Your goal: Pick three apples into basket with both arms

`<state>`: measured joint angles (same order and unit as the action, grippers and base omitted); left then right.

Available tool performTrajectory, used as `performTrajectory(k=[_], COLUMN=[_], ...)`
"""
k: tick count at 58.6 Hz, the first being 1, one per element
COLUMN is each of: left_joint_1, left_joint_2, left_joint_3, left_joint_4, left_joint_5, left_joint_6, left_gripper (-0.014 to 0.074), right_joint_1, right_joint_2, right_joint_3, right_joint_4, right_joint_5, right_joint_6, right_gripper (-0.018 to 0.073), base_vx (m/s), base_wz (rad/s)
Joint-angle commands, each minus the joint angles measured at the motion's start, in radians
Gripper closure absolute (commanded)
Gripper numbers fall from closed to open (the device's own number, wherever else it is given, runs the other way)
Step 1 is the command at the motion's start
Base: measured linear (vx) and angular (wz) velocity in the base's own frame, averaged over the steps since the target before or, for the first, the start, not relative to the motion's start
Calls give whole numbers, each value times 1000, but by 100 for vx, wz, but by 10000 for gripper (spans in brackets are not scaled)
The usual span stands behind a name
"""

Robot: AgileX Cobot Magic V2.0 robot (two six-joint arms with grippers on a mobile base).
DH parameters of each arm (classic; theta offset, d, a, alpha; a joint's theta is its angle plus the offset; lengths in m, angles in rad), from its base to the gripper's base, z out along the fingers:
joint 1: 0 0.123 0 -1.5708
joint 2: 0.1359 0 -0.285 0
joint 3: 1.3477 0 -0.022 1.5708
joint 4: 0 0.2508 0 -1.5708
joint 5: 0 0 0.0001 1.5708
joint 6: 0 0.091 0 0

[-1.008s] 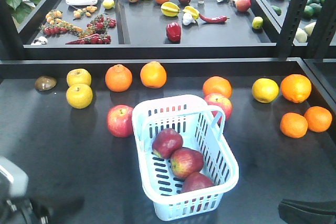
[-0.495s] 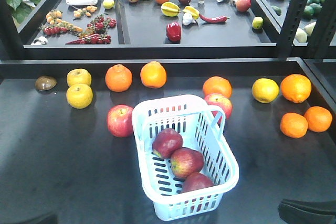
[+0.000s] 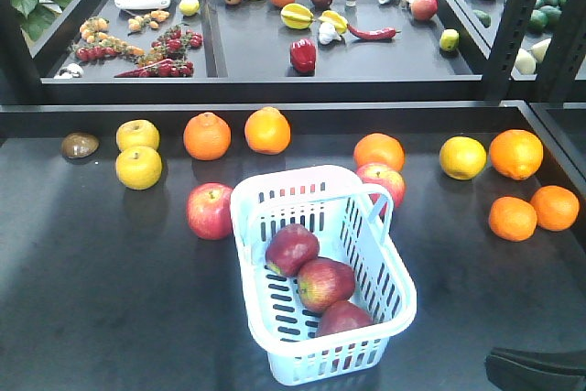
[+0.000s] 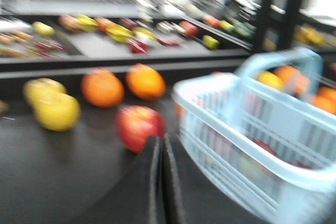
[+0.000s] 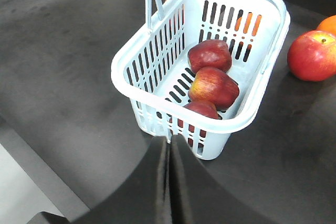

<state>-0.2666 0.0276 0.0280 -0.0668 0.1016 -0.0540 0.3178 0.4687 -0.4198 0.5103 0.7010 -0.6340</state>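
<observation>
Deep-red, all three apples (image 3: 317,281) lined up inside the pale-blue basket (image 3: 275,191) in the front view, long axis running from far-left to near-right, with only a sliver of the right arm (image 3: 536,370) at the bottom right corner. Blurred in the left wrist view: left gripper (image 4: 161,182) pressed closed and empty, basket ahead and to its right. Sharp in the right wrist view: right gripper (image 5: 169,177) closed and empty too, basket with its apples straight ahead and nearer this arm; task judged done, withdrawal likely next.
</observation>
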Motion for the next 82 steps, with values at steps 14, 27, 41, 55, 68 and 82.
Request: performTrajectory(k=[14,27,41,55,68,82], left_joint_1=[235,237,237,237,237,237], left_joint_2=[-55,-55,-55,-55,-55,-54], left_joint_3=[-24,-24,-24,-25,-25,-25], left_joint_4=[3,148,160,159,159,159], left_joint_5=[-32,-29,-31,-33,-33,-33], left_joint_6=[-84,-87,-122,-121,-121,-121], left_gripper=[602,602,602,602,602,602], right_joint_1=[-2,-2,-2,-2,-2,-2], right_joint_2=[6,6,6,6,6,6], right_joint_3=[-27,-27,-27,-27,-27,-27], right_joint_4=[23,23,23,23,23,23], right_joint_5=[-53,-53,-53,-53,-53,-53], right_joint_6=[-2,-2,-2,-2,-2,-2], right_gripper=[565,565,565,565,565,565], base_vx=[0,0,0,0,0,0], base_wz=[0,0,0,0,0,0])
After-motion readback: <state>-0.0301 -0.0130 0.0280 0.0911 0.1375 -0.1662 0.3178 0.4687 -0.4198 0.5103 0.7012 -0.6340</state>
